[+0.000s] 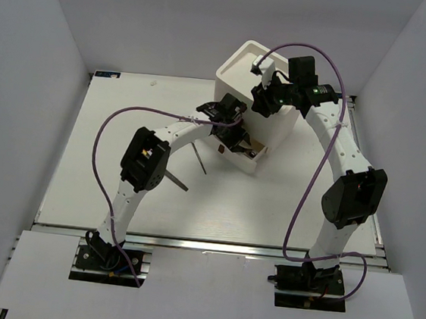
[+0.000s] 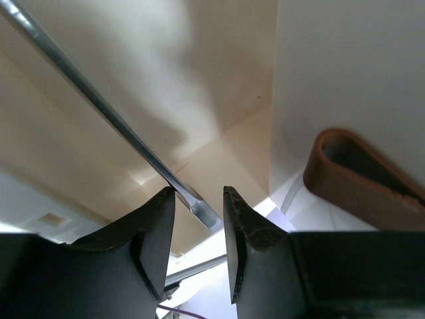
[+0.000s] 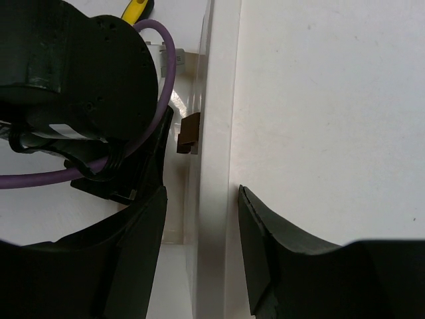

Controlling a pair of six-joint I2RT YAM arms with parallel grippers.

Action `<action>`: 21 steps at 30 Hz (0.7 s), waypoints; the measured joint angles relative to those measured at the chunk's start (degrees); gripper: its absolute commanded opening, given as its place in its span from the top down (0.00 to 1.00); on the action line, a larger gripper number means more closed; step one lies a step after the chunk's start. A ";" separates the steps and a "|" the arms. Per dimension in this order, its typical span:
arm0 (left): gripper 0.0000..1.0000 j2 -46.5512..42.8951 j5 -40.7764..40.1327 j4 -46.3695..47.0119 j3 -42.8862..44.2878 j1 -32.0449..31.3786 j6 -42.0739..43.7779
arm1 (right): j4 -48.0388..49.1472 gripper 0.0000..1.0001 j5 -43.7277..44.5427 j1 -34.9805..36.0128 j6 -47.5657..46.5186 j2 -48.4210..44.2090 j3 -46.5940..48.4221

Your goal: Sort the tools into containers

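- While my left gripper (image 2: 198, 219) hangs inside the pulled-out drawer (image 2: 133, 53), its jaws stand apart and clamp nothing.
- Shaft (image 2: 99, 103): bare metal, slanting across the drawer, its flat tip lying loose between my fingers (image 2: 156, 232). The handle is out of view.
- Tab (image 2: 358, 176): red-brown, just beside the drawer wall.
- Box (image 3: 332, 100): my right gripper (image 3: 202, 199) straddles its edge. It does not pinch it.
- Tools (image 1: 198, 156): two thin ones on the table (image 1: 126, 120) near the drawer, unsorted.
- Handling: I should lift straight up with jaws wide, so neither finger drags the shaft out.
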 measured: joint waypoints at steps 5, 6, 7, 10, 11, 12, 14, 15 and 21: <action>0.62 2.82 1.51 -0.83 3.04 0.07 0.63 | 0.09 0.47 -0.26 0.00 0.04 0.00 -0.04; 0.64 3.56 1.84 -0.63 3.56 0.07 0.79 | 0.09 0.48 -0.33 0.00 0.04 0.00 -0.07; 0.66 4.17 1.92 -0.63 3.89 0.07 0.68 | 0.11 0.48 -0.39 0.00 0.04 0.00 -0.09; 0.77 5.09 2.27 -0.96 4.02 0.22 0.72 | 0.28 0.48 -0.48 0.00 0.09 -0.11 -0.26; 0.80 5.51 2.38 -1.01 3.96 0.28 1.05 | 0.31 0.47 -0.52 0.00 0.13 -0.11 -0.26; 0.82 5.75 2.47 -0.85 3.89 0.33 1.09 | 0.35 0.48 -0.59 0.00 0.17 -0.11 -0.31; 0.85 5.73 2.67 -1.03 3.89 0.42 1.57 | 0.48 0.47 -0.68 -0.02 0.26 -0.13 -0.39; 0.85 5.70 2.80 -1.05 3.89 0.44 1.64 | 0.57 0.48 -0.70 -0.02 0.28 -0.20 -0.48; 0.72 5.60 2.73 -1.05 3.87 0.44 2.51 | 0.87 0.47 -0.90 -0.02 0.79 -0.24 -0.61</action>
